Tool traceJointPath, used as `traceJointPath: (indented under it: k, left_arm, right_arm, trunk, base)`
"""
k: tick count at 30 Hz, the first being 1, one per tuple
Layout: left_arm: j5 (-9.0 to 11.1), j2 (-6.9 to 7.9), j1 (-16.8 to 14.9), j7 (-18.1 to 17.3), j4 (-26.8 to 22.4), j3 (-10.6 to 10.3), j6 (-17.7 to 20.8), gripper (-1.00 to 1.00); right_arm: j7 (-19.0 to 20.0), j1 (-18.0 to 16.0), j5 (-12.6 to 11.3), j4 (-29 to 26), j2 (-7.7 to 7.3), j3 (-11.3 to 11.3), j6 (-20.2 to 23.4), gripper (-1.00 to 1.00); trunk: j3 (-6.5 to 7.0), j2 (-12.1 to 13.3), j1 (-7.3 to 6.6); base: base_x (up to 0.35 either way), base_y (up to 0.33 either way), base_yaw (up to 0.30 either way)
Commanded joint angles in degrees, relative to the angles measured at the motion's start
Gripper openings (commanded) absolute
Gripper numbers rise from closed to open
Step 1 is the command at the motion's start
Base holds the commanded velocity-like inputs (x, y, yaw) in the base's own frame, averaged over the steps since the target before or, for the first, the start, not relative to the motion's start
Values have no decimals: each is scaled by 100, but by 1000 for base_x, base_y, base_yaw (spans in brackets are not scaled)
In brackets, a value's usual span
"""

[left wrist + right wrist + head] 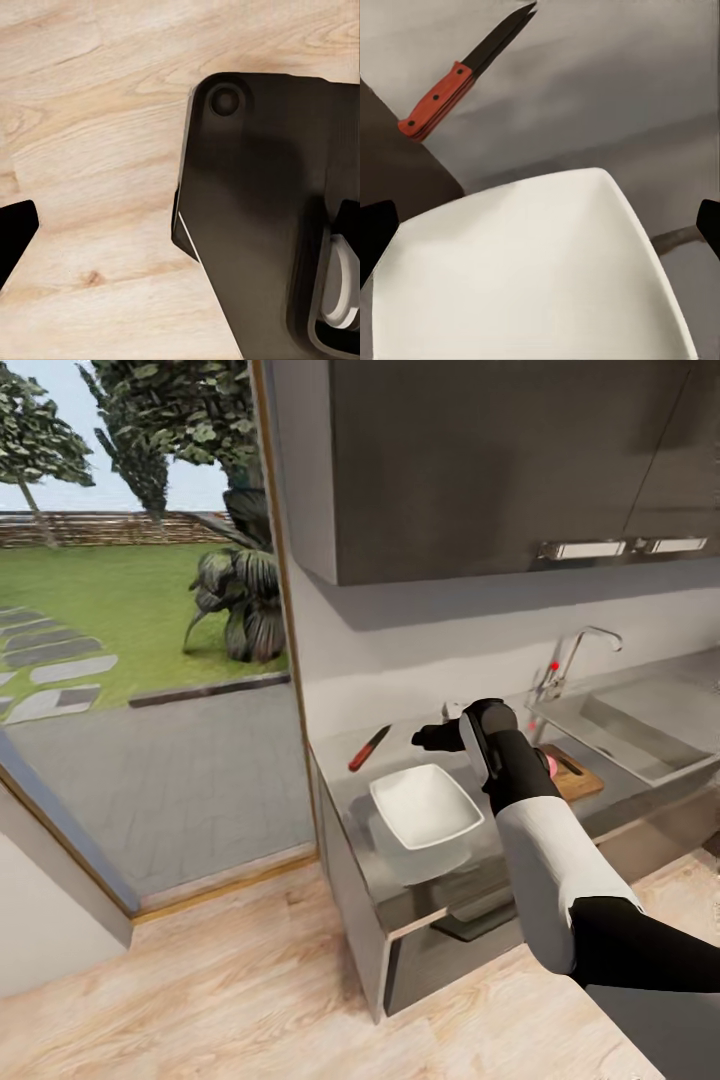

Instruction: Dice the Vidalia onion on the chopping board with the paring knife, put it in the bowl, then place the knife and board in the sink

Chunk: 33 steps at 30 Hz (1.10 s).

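Right wrist: paring knife point(454, 86) beside bowl point(532, 270).

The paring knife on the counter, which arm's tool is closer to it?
Right. The right tool hovers above the bowl, just beside the paring knife. The left tool hangs over the wooden floor, away from the counter.
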Motion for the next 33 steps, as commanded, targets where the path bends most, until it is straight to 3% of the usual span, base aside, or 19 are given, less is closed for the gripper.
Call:
traceJointPath:
  k: [1,20,33]
  left_arm:
    - [32,0,2,0,-6,-9,-7,100]
    - [32,0,2,0,16,-9,-7,100]
    - [32,0,2,0,16,-9,-7,100]
  right_arm:
    - [41,-7,59,-2,11,-23,21,100]
    - [19,-7,60,3,63,-17,13,100]
    - [-18,-7,59,25,52,-18,12,100]
  trunk:
    - [-5,-11,5]
    - [39,-11,5]
    - [24,-11,5]
  base:
    - [103,272,-202]
    - [44,274,-55]
    - [149,242,85]
